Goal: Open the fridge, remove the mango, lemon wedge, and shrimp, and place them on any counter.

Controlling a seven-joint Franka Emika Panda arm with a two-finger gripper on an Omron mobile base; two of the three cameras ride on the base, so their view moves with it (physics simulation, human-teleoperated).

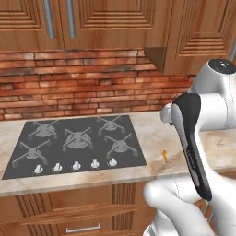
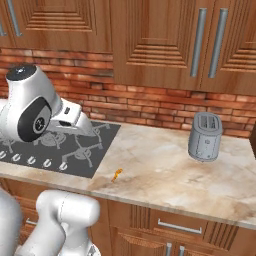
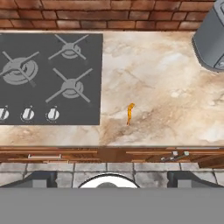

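The shrimp (image 1: pixel 165 156) (image 2: pixel 117 174) (image 3: pixel 130 113), a tiny curled orange piece, lies on the beige marbled counter (image 1: pixel 156 131) (image 2: pixel 165 172) (image 3: pixel 162 87), just right of the cooktop and near the front edge. My gripper (image 3: pixel 112 178) hovers well above the counter's front edge and looks down on it. It is open, its two dark fingertips (image 3: pixel 41 178) stand far apart and nothing is between them. The shrimp lies apart from the fingers, further in on the counter. The fridge, the mango and the lemon wedge are out of view.
A black five-burner cooktop (image 1: pixel 73 159) (image 2: pixel 87 162) (image 3: pixel 39 98) with a row of knobs takes the counter's left part. A grey toaster (image 2: pixel 205 136) (image 3: pixel 212 39) stands at the back right. A brick wall and wooden upper cabinets (image 1: pixel 92 23) lie behind, with drawers below.
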